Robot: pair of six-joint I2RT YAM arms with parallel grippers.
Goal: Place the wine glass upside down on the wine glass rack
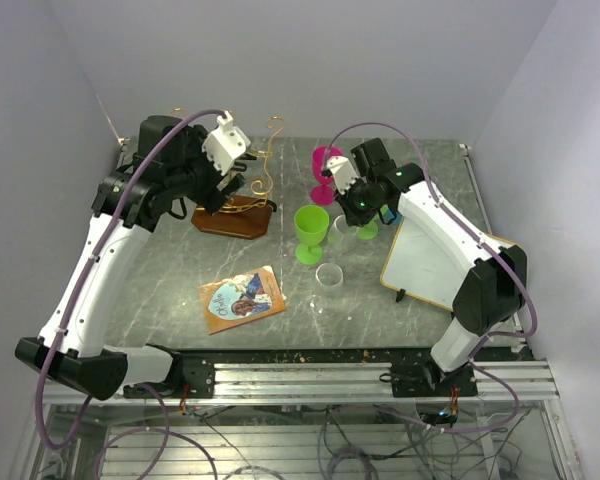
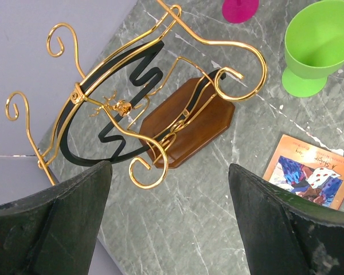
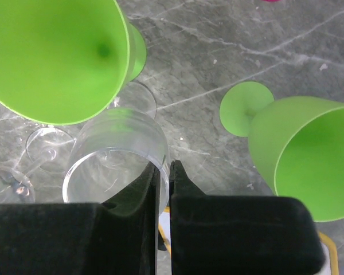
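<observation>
Top camera first: the wine glass rack (image 1: 263, 165) stands at about eleven o'clock on the grey marble table (image 1: 160, 262). My left gripper (image 1: 232, 186) is just beside it, though from here I cannot tell how its fingers stand. My right gripper (image 1: 352, 216) is near one o'clock, in among the goblets. A pink goblet (image 1: 326, 163) is behind it and a big green goblet (image 1: 311, 230) at its nine o'clock. The clear wine glass (image 1: 337, 230) sits between that goblet and the gripper. A second green goblet (image 1: 368, 231) peeks out under the wrist, a spare clear glass (image 1: 329, 275) stands toward six o'clock, and a picture card (image 1: 242, 298) lies front of centre. On the left wrist view, the fingers (image 2: 63, 217) are spread wide with nothing between them, and the rack's wooden base (image 2: 189, 123) is at twelve o'clock beyond. On the right wrist view, the fingers (image 3: 132, 197) are pinched on the wall of the wine glass at its rim, mouth up. The big green goblet is at ten o'clock and the second at three. I judge the grasp to be the step in hand. Next I must lift the glass out of the crowd without nudging a goblet, turn it over and carry it across to a rack arm.
</observation>
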